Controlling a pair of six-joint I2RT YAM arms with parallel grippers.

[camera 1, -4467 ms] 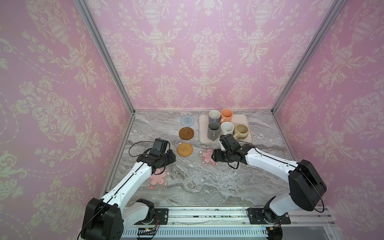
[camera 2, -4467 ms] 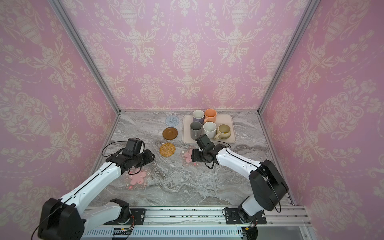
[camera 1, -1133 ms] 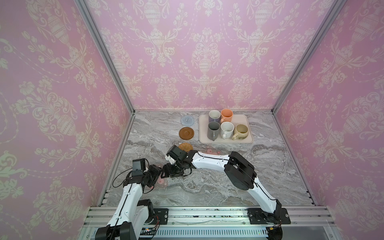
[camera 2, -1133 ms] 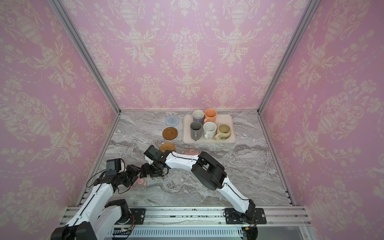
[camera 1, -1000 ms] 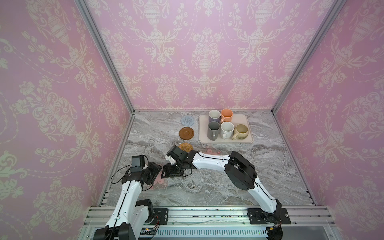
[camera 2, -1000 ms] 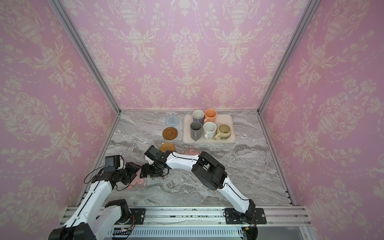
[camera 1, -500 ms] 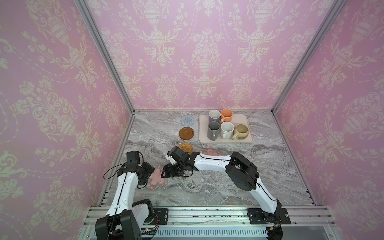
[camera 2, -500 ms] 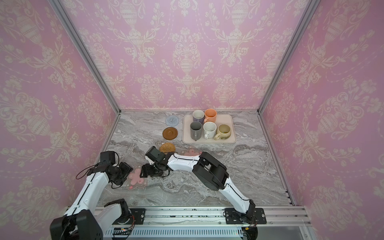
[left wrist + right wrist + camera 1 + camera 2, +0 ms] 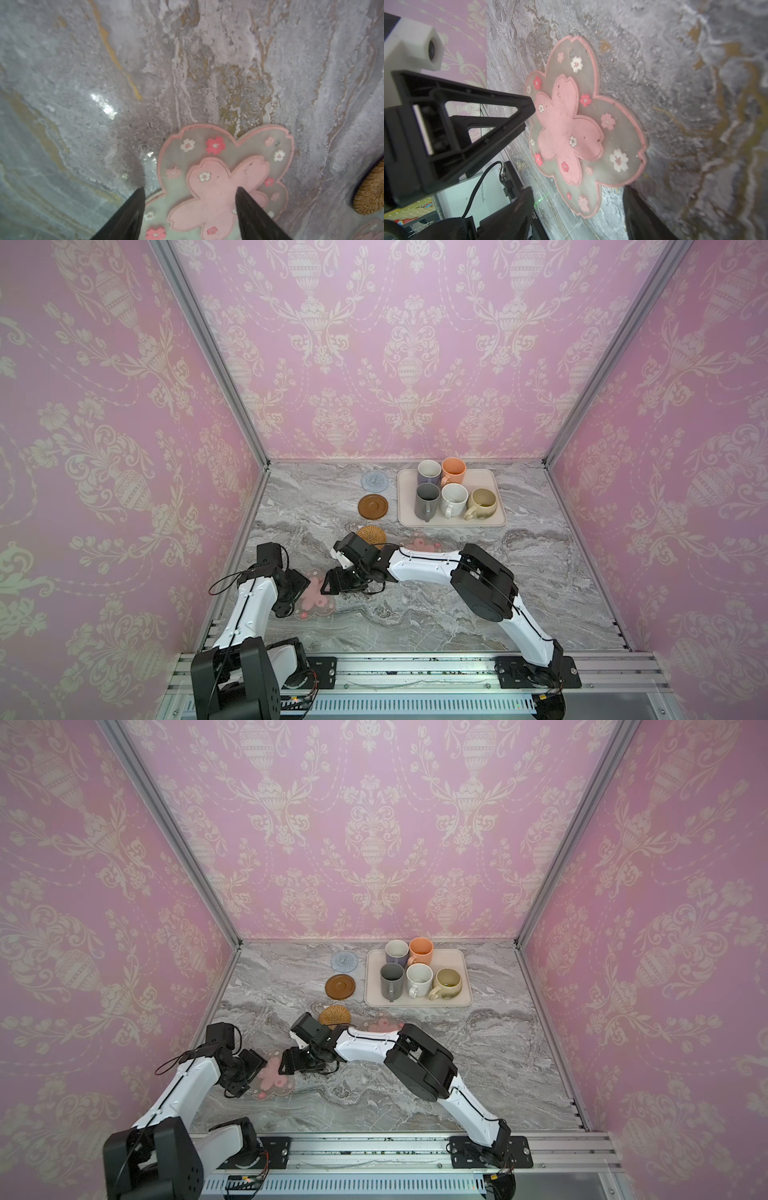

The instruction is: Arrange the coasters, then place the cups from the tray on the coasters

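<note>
while the five cups (image 9: 454,499) wait untouched on the tray (image 9: 488,483) at the back, both arms meet at the front-left of the marble table (image 9: 415,614). in both top views the near flower coaster (image 9: 316,600) lies flat there, with the left gripper (image 9: 302,588) at its left side and the right gripper (image 9: 330,584) at its right side, the right arm reaching across the middle. a few seconds ago that right gripper was at the far flower coaster (image 9: 384,1023), which now lies partly behind its arm, beside the rattan coaster (image 9: 334,1016). the brown coaster (image 9: 340,986) and the blue coaster (image 9: 344,961) sit in a line further back, left of the tray. the near flower coaster seems at the same spot as before.

from the left wrist view, the left gripper's fingers (image 9: 133,209) stand wide apart above the coaster's big pink blossom, holding nothing. over the last second they have spread more.

from the right wrist view, the right gripper's fingers (image 9: 635,207) are also wide, one lobe of the coaster between them, and i cannot see that they pinch it.

i judge that the left side is still working on this coaster while the right one stays still beside it. arranging is not finished, and no cup has a coaster yet.
</note>
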